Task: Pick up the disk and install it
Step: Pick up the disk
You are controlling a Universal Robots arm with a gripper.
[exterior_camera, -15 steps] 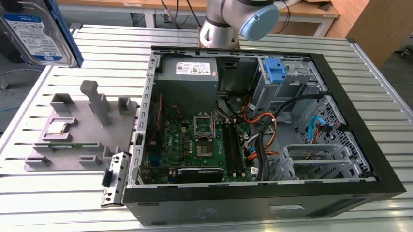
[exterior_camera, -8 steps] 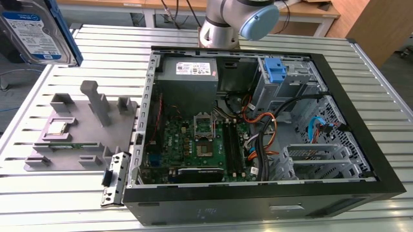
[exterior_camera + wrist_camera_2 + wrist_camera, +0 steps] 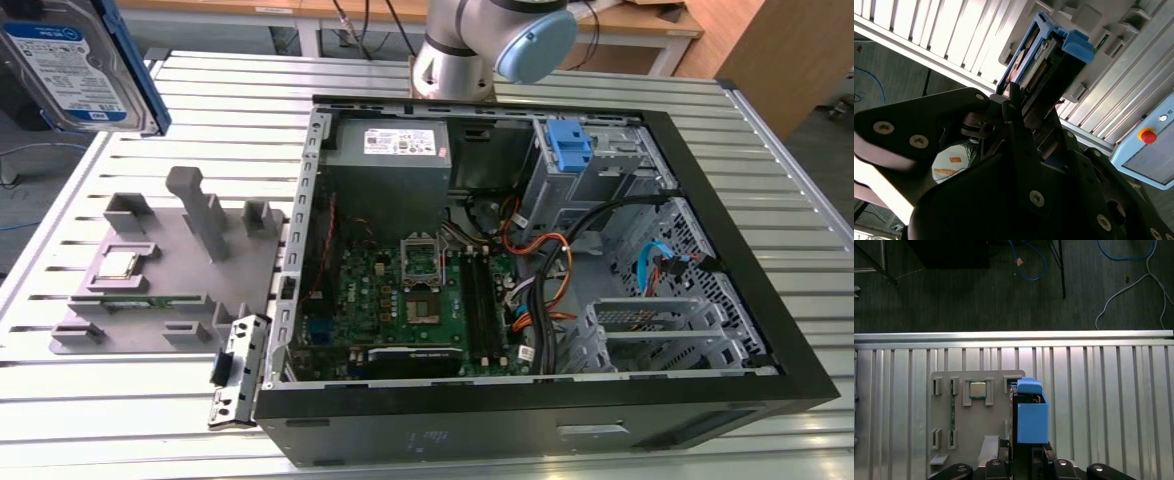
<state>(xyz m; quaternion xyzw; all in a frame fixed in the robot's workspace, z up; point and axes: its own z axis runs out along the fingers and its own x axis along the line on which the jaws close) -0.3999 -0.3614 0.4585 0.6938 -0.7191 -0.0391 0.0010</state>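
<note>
The disk (image 3: 67, 65), silver with a blue-and-white label and a blue rail along its edge, hangs high in the air at the exterior view's upper left, off the table's corner. In the first wrist view the disk (image 3: 1031, 415) stands on edge, its blue carrier facing the camera, above the grey fixture plate (image 3: 944, 415). My gripper (image 3: 1026, 457) is shut on the disk's end. In the second wrist view the black fingers (image 3: 1016, 112) clamp the disk (image 3: 1046, 55) from both sides.
An open computer case (image 3: 534, 420) lies on the slatted aluminium table (image 3: 787, 180), with a grey power supply (image 3: 390, 145), a motherboard (image 3: 414, 290), cables and a blue latch (image 3: 570, 145) by the drive bay. The fixture plate (image 3: 160, 270) holds a processor chip (image 3: 977, 389). A pendant with a red stop button (image 3: 1146, 135) lies nearby.
</note>
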